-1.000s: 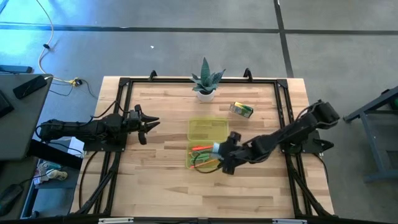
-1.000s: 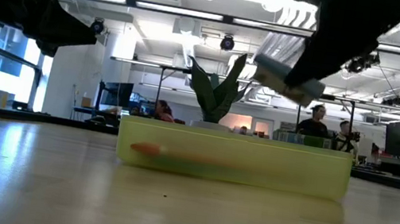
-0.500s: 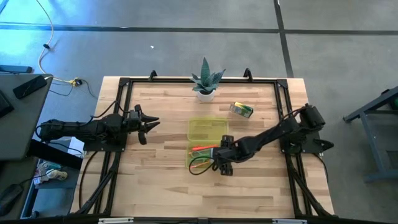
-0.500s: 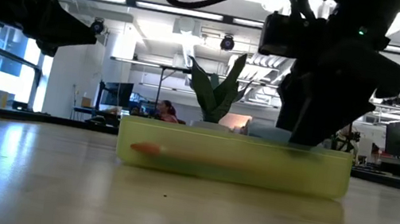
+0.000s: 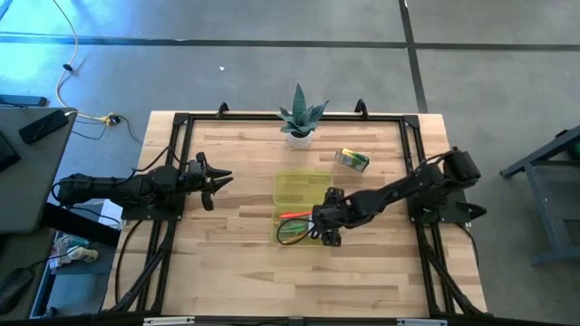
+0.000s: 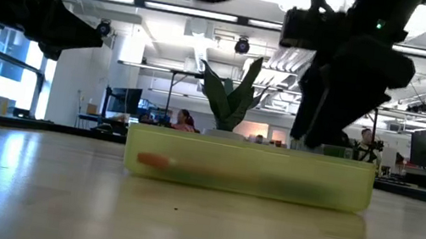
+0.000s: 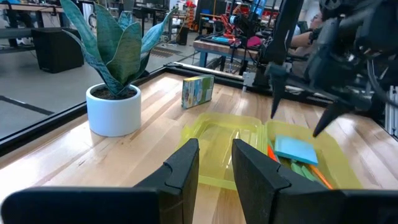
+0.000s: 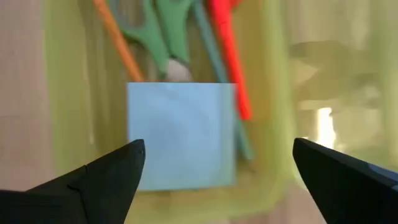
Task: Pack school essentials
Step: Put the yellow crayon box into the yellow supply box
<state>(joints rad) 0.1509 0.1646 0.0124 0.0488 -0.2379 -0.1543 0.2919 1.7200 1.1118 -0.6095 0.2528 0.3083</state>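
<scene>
Ceiling lights (image 6: 171,7) above the table (image 6: 55,197) shine bright, leaving a pale sheen on its wood; the arms in the low view are backlit silhouettes; the right wrist view is soft, its note pad (image 8: 180,134) blurred.

A translucent yellow-green case (image 6: 246,179) sits on the wooden table (image 6: 55,197), filling the middle of the scene. Inside it, at its left end, an orange-red pen (image 6: 157,160) shows dimly through the wall. The right gripper (image 6: 321,141) hangs just above the case's right half. Behind the case rises a spiky green plant (image 6: 232,97). The left arm (image 6: 33,9) hangs at far left.
</scene>
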